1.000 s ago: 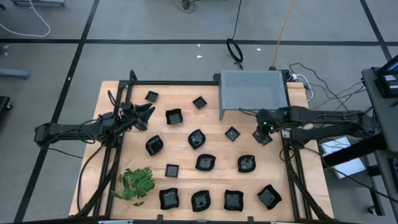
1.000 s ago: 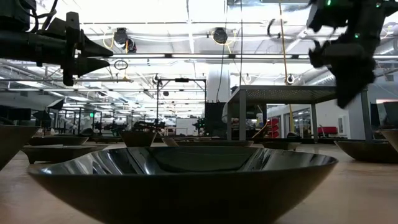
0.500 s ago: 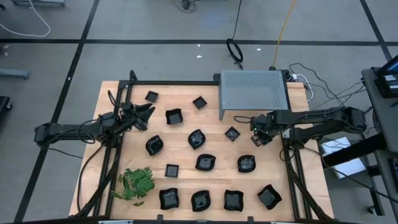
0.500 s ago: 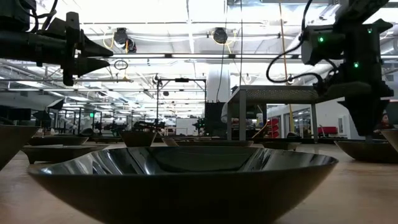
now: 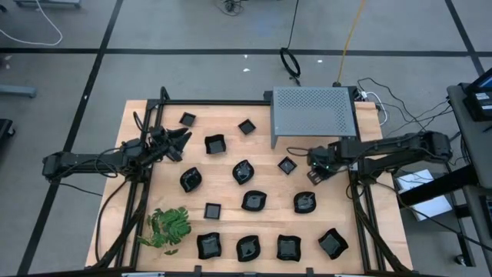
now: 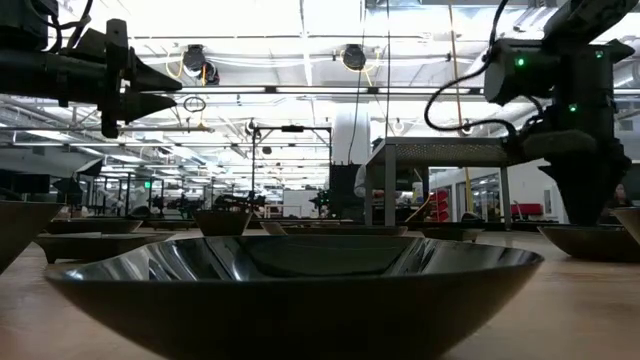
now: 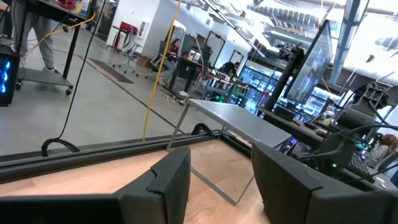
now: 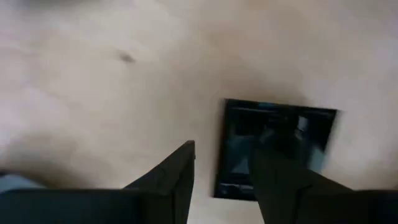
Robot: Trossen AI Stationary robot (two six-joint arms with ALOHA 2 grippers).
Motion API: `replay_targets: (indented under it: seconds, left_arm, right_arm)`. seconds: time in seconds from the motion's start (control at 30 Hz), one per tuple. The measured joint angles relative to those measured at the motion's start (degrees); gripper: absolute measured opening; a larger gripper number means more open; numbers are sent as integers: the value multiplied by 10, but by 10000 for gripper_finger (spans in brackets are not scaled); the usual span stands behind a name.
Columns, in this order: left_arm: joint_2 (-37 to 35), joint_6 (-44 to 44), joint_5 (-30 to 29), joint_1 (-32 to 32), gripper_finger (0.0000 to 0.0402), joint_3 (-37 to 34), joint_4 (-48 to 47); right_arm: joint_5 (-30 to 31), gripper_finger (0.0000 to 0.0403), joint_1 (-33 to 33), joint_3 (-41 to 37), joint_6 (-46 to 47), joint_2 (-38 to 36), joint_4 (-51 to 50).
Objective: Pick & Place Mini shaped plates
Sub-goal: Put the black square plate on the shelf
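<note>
Several glossy black mini shaped plates lie on the wooden table [image 5: 231,192], among them a square one [image 5: 214,144] and a wavy one [image 5: 305,202]. My right gripper [image 5: 317,171] points straight down, open, low over a small square plate [image 8: 292,134] near the table's right edge. In the right wrist view [image 8: 224,149] one finger stands over the plate's inside and the other outside its rim; whether they touch it, I cannot tell. My left gripper [image 5: 183,138] waits open and level above the table's left side [image 7: 217,180].
A grey perforated metal box [image 5: 314,113] stands at the far right, just behind my right gripper. A green leafy sprig [image 5: 169,227] lies at the near left. Another small square plate [image 5: 287,165] sits just left of my right gripper. Black frame rails [image 5: 361,215] run along the table's sides.
My right gripper has come down toward the small square plate, shifting a little toward the table's near side and turning slightly about its own axis. Its fingers have stayed open. The plates have not moved.
</note>
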Motion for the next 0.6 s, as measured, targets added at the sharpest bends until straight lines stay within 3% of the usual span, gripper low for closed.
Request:
replay_targets:
  seconds: [0.3, 0.6]
  left_arm:
    - [0, 0, 0, 0, 173, 0, 0]
    - [0, 0, 0, 0, 173, 0, 0]
  right_arm:
    - [88, 134, 50, 0, 7, 0, -1]
    - [92, 134, 55, -20, 36, 8, 11]
